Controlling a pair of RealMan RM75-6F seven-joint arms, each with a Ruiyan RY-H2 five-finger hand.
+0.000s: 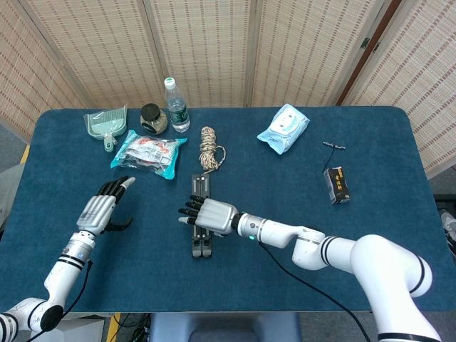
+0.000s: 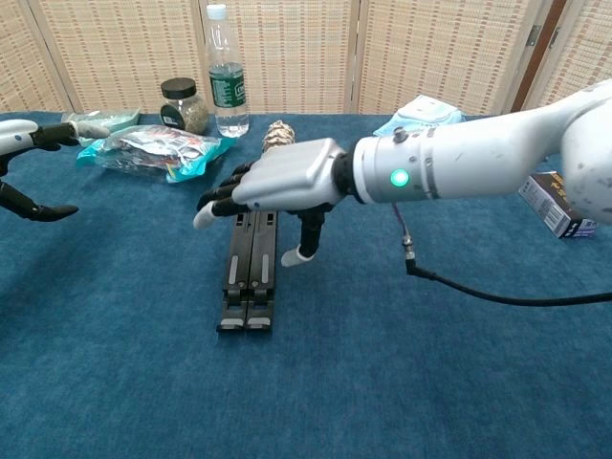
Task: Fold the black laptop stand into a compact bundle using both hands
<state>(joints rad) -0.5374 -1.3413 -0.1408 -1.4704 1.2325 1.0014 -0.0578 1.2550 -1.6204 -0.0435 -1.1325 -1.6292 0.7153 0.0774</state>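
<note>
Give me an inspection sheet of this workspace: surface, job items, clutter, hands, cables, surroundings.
Surface: blue cloth table.
Job's things: black laptop stand lies flat, its two bars side by side.
Clutter: water bottle, jar, green dustpan, snack packet, rope coil, wipes pack, small black box.
Hands: right hand open above the stand, not gripping it; left hand open, apart at the left.
Cables: black cable from the right arm trails across the cloth.
Surroundings: woven folding screens behind the table.
</note>
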